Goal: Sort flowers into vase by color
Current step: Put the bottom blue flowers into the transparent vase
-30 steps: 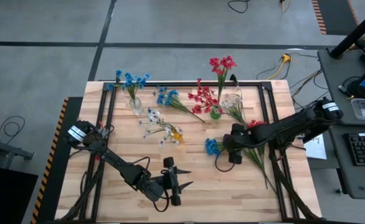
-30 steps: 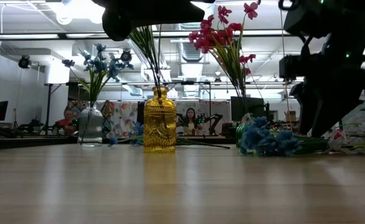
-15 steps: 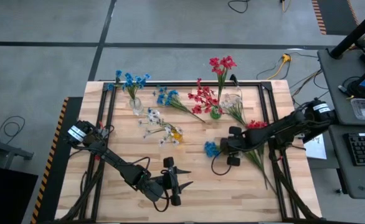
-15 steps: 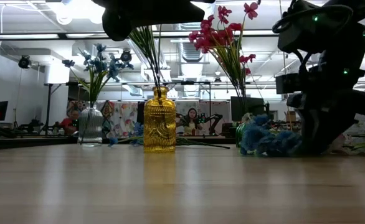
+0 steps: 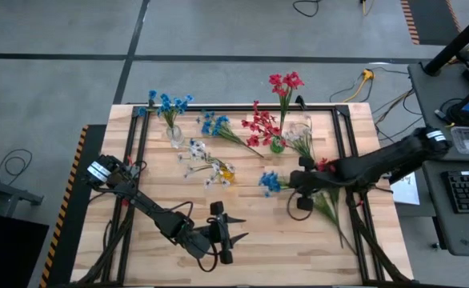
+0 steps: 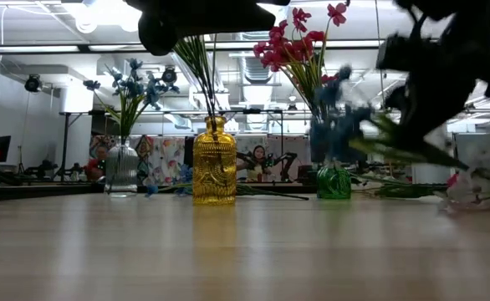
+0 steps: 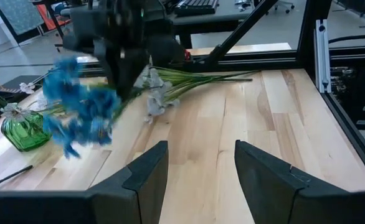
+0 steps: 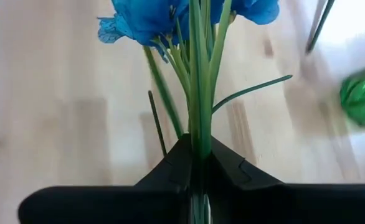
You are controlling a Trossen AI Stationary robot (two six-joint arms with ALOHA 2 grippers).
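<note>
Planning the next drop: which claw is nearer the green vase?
Right. The right claw, gripping the blue sprig, is just beside the green vase; the left claw waits over the near middle of the table.

Grey floor (image 5: 218, 32), ceiling lights (image 6: 94, 12)

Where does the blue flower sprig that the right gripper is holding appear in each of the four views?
High view: the blue flower sprig is right of centre, at the right gripper.
Low view: its blossoms are blurred, raised off the table, above the green glass vase.
Left wrist view: blossoms blurred at the left.
Right wrist view: stems clamped between the fingers, blossoms at the top.
Shared landmark: the green glass vase, seen in all four views.
</note>
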